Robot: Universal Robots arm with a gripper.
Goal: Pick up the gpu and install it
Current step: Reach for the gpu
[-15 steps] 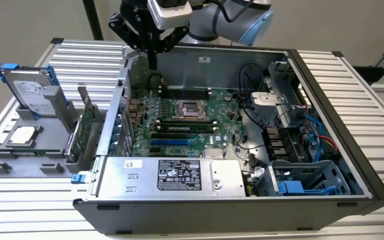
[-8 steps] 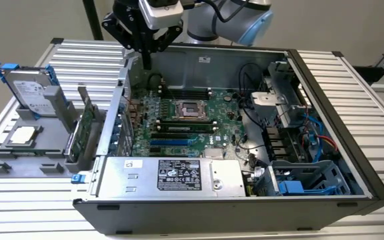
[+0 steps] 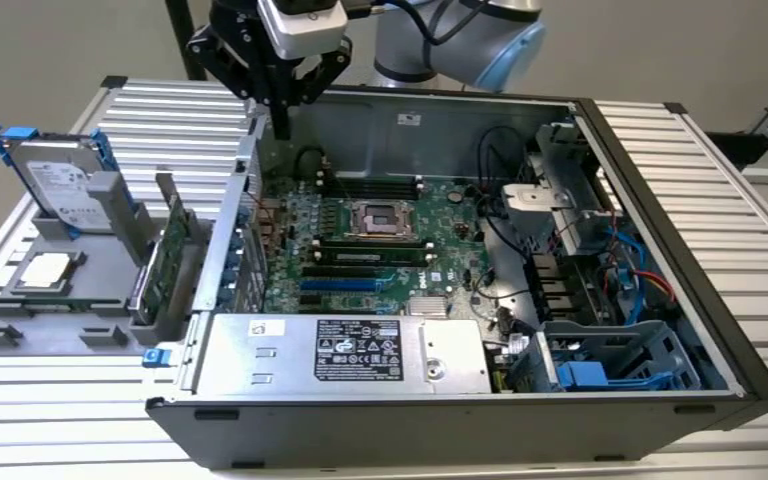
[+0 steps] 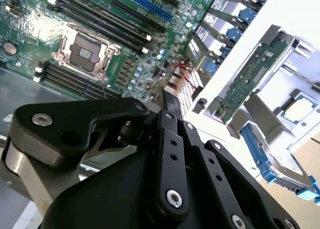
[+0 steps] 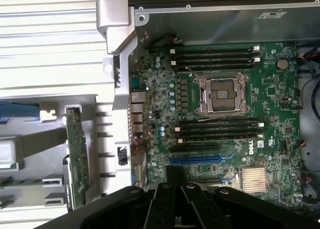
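Gpu (image 3: 164, 255) upright on its long edge in a slot of the grey holder (image 3: 37, 325), outside the computer case (image 3: 651, 250), lower than the gripper (image 3: 281, 125) and well apart from it, untouched. Gripper hanging above the open case, close to the side wall (image 3: 231, 230) between it and the gpu, pointing down, fingers (image 4: 172, 106) pressed together with no gap and nothing held. Beneath the gripper and on the side away from the gpu, green motherboard (image 3: 384, 250) with a bare square processor socket (image 3: 381, 218), black memory slots (image 5: 215, 51) and a blue slot (image 5: 200, 160). Farther from the gripper than the gpu, in the same holder: silver hard drive (image 3: 57, 185) in a blue frame, standing tilted, and a small square silver chip (image 3: 48, 270) lying flat. Past the motherboard from the gripper, toward the near edge of the case in the exterior view, grey power supply (image 3: 344, 350). All of it on a table (image 3: 704, 170) of pale ribbed metal slats
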